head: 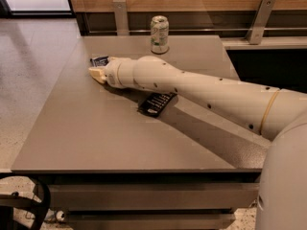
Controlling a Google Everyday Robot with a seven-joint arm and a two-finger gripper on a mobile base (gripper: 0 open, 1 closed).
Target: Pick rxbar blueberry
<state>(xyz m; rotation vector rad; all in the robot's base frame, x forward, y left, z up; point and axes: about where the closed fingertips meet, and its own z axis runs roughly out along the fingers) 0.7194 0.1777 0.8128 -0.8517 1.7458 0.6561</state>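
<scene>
The rxbar blueberry [100,60] is a small dark navy wrapper with pale print. It lies flat at the far left of the grey table [96,138], partly hidden behind the gripper. My gripper [97,74] is at the end of the cream arm [192,87], which reaches in from the right. The gripper sits low over the table, just in front of the bar's near edge and against it or very close to it.
A longer black wrapper with white text [156,104] lies mid-table, partly under the arm. A pale green can [159,34] stands upright at the table's far edge. A wooden wall with metal brackets runs behind the table. The floor drops away to the left.
</scene>
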